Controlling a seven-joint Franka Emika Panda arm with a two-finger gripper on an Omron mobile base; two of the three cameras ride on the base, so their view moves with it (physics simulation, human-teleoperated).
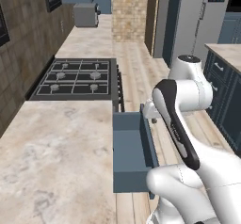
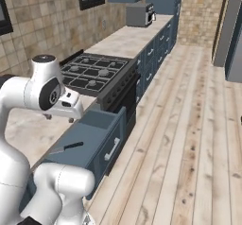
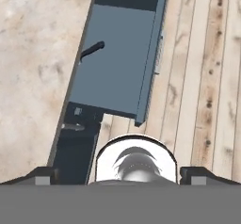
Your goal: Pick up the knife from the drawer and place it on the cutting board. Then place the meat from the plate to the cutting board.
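The arm [image 1: 188, 119] consists of glossy white rounded link housings. A black band runs lengthwise along one link, and a grey disc caps the topmost joint housing. The hand body is white and blocky.

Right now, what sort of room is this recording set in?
A rendered home kitchen, by the look of it. A gas stove is set into a stone counter along a tiled wall, slate-blue cabinets run below, and an open drawer holds a black-handled knife.
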